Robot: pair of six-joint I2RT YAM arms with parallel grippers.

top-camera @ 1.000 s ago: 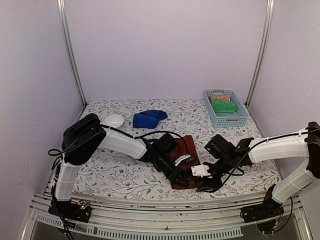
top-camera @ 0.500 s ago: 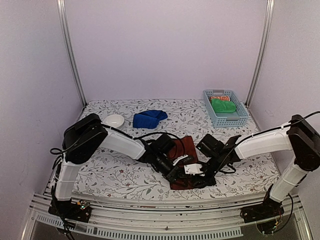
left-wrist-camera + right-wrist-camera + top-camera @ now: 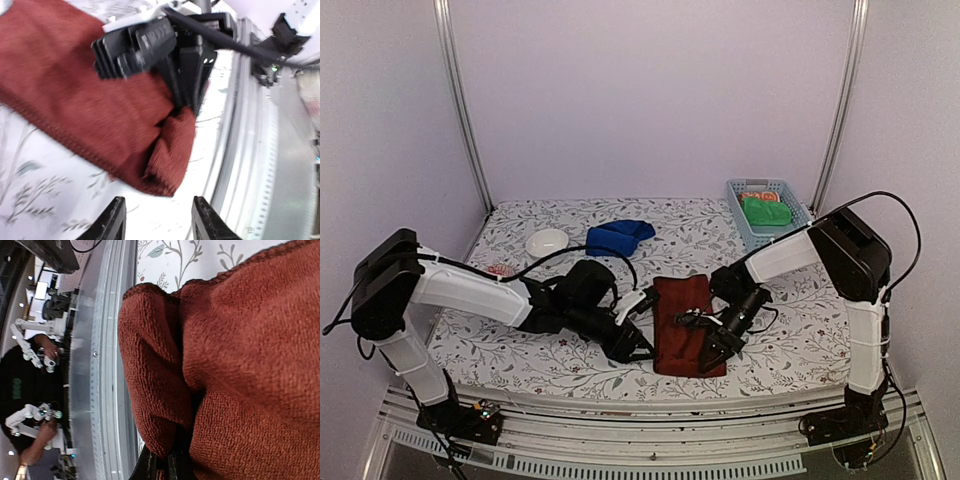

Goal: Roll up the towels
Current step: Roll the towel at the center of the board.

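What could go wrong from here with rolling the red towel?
The right gripper pinches just one small fold at the near end of the red towel, while the left gripper is open and off it, so the roll may start crooked or the fold may flop back. That end also lies close to the front edge of the table, so it could slide over.

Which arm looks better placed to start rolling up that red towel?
Probably the right arm. The right end effector is shut on the bunched near end of the red towel, so it can begin turning it over. The left end effector stands open beside that corner, holding nothing.
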